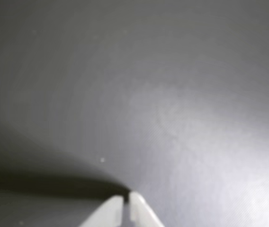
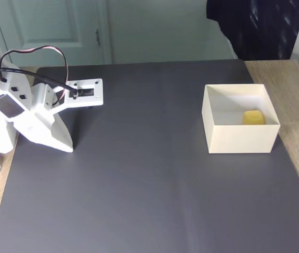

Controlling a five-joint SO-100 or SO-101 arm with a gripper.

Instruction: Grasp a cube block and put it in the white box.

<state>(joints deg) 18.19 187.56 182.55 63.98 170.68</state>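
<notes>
The yellow cube block (image 2: pixel 253 117) lies inside the white box (image 2: pixel 239 138), toward its right wall, at the right of the dark mat in the fixed view. My white gripper (image 2: pixel 69 148) rests at the far left, its tips pointing down onto the mat, far from the box. In the wrist view the gripper (image 1: pixel 126 197) enters from the bottom edge with its two white fingertips pressed together and nothing between them.
A dark grey mat (image 2: pixel 139 179) covers most of the wooden table (image 2: pixel 291 84). The arm's white base with red and black wires (image 2: pixel 33 52) stands at the left edge. A dark cloth-like shape (image 2: pixel 255 26) hangs at the back right.
</notes>
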